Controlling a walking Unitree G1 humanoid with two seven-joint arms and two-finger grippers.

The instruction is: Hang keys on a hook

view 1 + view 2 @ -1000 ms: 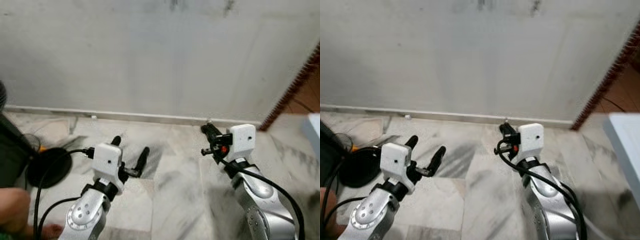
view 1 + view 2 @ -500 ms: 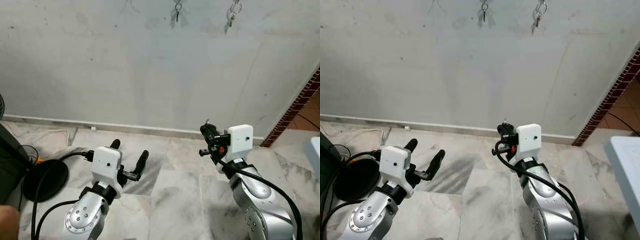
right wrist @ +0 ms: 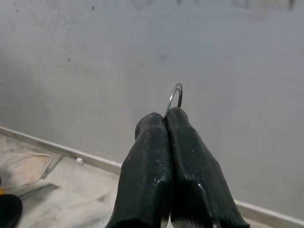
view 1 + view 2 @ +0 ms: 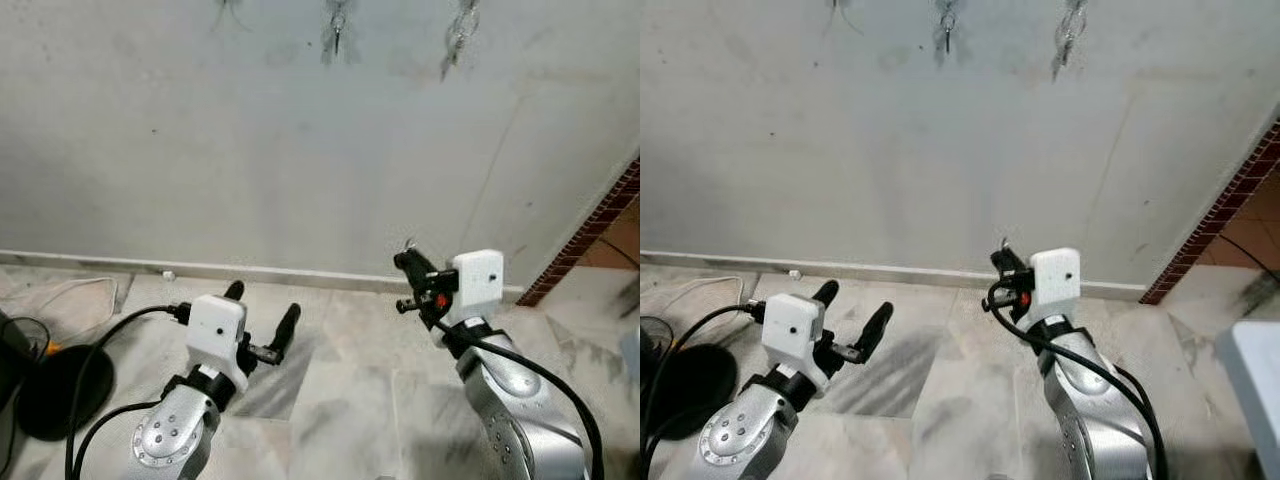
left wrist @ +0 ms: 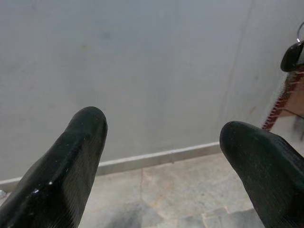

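Soft even daylight; top edges blurred, perhaps by motion.

Home hallway, I reckon: scuffed plaster wall [image 4: 250, 150] ahead of my pincers, keys on wall hooks [image 4: 336, 22] above, marble floor tiles [image 4: 340, 390] below, brick edge [image 4: 590, 235] rightward.

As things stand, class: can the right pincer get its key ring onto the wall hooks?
Probably not yet. The right pincer, shut on the key ring, sits low; the hooks hang far above, though nothing blocks the way.
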